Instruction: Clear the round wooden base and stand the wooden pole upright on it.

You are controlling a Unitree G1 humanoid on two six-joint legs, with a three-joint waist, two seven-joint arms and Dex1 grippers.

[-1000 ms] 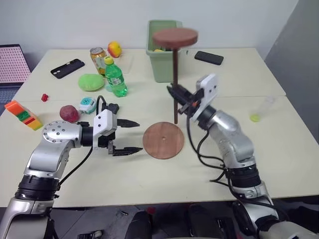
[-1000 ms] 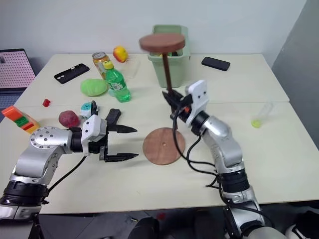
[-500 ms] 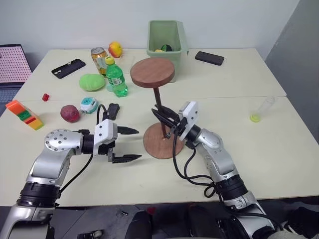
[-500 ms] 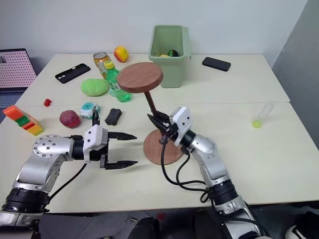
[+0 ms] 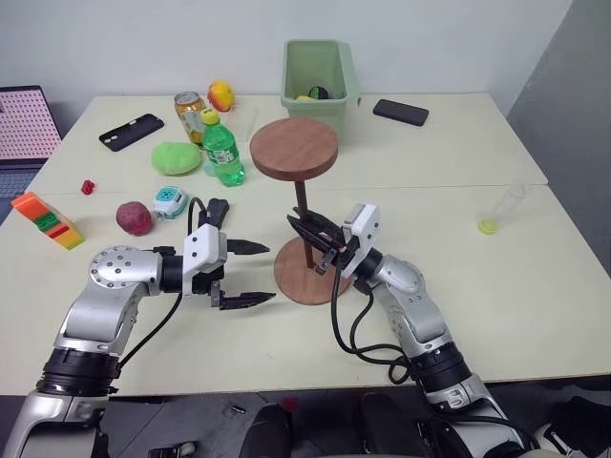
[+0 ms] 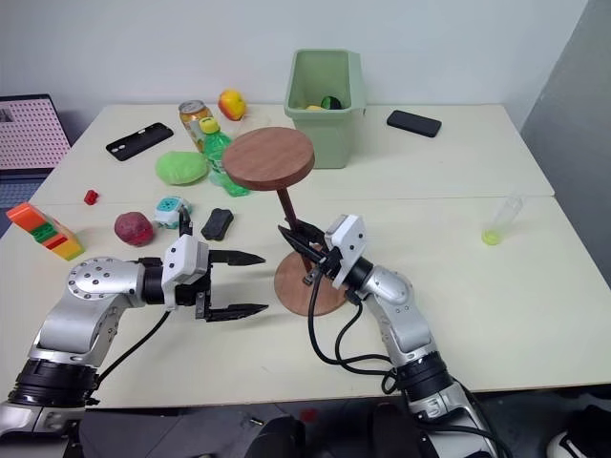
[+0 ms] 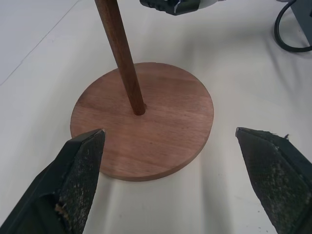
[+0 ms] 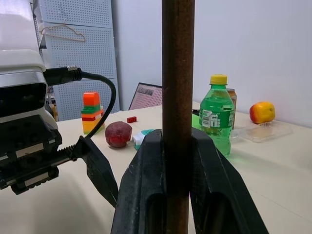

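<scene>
At the far left edge of the frame, an orange toy block (image 5: 43,218) lies on the cream table (image 5: 535,286), with a small red piece (image 5: 87,187) behind it. A black phone (image 5: 129,131) rests toward the upper left, near a soda can (image 5: 187,103) and a yellow-red fruit (image 5: 221,94). A green pouch (image 5: 176,157) sits just beside a green plastic bottle (image 5: 221,153), while a dark red ball (image 5: 135,218), a small teal-and-white gadget (image 5: 169,200) and a little black object (image 6: 218,223) lie in front of them.

In the lower left, the left gripper (image 5: 250,273) hangs just left of the round wooden base (image 5: 291,280), its two black fingers (image 7: 73,180) spread wide apart and holding nothing; from the wrist, the fingers frame the disc on either side without touching it.

At centre frame, the wooden pole (image 5: 302,215) stands close to upright with its lower end at the small hole in the middle of the base and its fixed disc on top. The base carries nothing else. The right gripper (image 5: 307,236) is clamped tight on the pole's lower shaft.

Behind, at upper centre, a green bin (image 5: 320,72) holds a few small items. A second black phone (image 5: 400,112) lies to the bin's right, and a clear plastic tube (image 5: 500,210) with a yellow-green bottom rests at the right side of the table.
</scene>
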